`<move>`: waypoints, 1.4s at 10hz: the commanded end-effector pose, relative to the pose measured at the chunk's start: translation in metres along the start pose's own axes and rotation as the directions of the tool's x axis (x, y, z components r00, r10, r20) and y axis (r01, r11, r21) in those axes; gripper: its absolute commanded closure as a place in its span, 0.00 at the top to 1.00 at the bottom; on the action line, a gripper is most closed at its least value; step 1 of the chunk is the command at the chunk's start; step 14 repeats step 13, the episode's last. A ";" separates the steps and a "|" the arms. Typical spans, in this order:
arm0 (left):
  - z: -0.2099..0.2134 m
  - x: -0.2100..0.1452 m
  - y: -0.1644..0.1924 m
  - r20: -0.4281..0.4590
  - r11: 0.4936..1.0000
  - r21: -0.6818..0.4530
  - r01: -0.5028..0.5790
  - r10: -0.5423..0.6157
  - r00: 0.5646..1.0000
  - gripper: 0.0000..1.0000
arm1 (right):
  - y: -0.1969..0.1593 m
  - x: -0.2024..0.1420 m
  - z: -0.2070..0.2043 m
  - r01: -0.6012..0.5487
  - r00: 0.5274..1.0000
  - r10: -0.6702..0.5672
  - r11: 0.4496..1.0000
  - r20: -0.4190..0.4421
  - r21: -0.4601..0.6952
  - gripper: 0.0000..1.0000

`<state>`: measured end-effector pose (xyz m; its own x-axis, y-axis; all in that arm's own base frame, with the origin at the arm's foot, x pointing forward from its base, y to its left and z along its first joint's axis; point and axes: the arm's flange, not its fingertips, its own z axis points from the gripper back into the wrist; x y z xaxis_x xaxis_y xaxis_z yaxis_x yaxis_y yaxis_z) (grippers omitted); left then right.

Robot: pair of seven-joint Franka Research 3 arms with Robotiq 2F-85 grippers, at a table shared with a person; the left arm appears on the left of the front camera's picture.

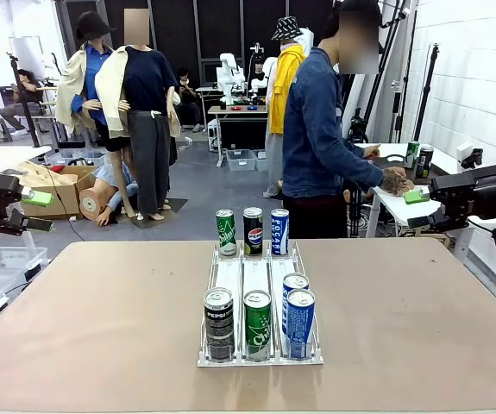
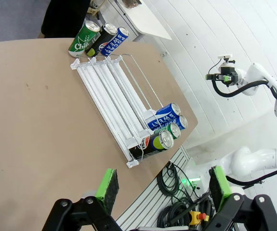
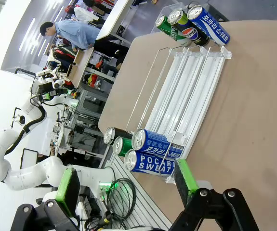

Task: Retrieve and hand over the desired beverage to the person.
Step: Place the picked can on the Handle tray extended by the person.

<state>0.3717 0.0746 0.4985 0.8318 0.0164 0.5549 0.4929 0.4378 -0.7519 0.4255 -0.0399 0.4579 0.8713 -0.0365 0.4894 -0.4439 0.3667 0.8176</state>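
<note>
A clear plastic rack [image 1: 256,274] on the tan table holds the beverage cans. At its far end stand a green can [image 1: 225,231], a black Pepsi can [image 1: 253,230] and a blue Pocari Sweat can [image 1: 279,231]. At its near end stand a black Pepsi can [image 1: 218,323], a green can [image 1: 257,323] and two blue cans [image 1: 300,322]. The person [image 1: 317,138] in a denim jacket stands beyond the table, turned toward a side table. My left gripper [image 1: 34,211] [image 2: 164,185] hangs open off the table's left side. My right gripper [image 1: 418,210] [image 3: 128,183] hangs open off the right side. Neither holds anything.
The tan table [image 1: 101,328] has bare room on both sides of the rack. A white side table [image 1: 403,203] at the back right carries two more cans [image 1: 418,157]. Cables [image 2: 174,202] lie on the ribbed metal base past the table's near edge.
</note>
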 end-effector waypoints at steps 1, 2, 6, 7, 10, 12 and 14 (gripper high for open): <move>0.003 -0.002 -0.001 -0.006 1.000 0.000 0.006 -0.006 1.000 1.00 | 0.000 0.000 0.000 0.000 1.000 0.000 1.000 0.004 0.013 1.00; 0.003 -0.002 -0.001 -0.006 1.000 0.000 0.006 -0.006 1.000 1.00 | 0.000 0.000 0.000 0.000 1.000 0.000 1.000 0.004 0.013 1.00; 0.003 -0.002 -0.001 -0.006 1.000 0.000 0.006 -0.006 1.000 1.00 | 0.000 0.000 0.000 0.000 1.000 0.000 1.000 0.004 0.013 1.00; 0.003 -0.002 -0.001 -0.006 1.000 0.000 0.006 -0.006 1.000 1.00 | 0.000 0.000 0.000 0.000 1.000 0.000 1.000 0.004 0.013 1.00; 0.003 -0.002 -0.001 -0.006 1.000 0.000 0.006 -0.006 1.000 1.00 | 0.000 0.000 0.000 0.000 1.000 0.000 1.000 0.004 0.013 1.00; 0.003 -0.002 -0.001 -0.006 1.000 0.000 0.006 -0.006 1.000 1.00 | 0.000 0.000 0.000 0.000 1.000 0.000 1.000 0.004 0.013 1.00; 0.003 -0.002 -0.001 -0.006 1.000 0.000 0.006 -0.006 1.000 1.00 | 0.000 0.000 0.000 0.000 1.000 0.000 1.000 0.004 0.013 1.00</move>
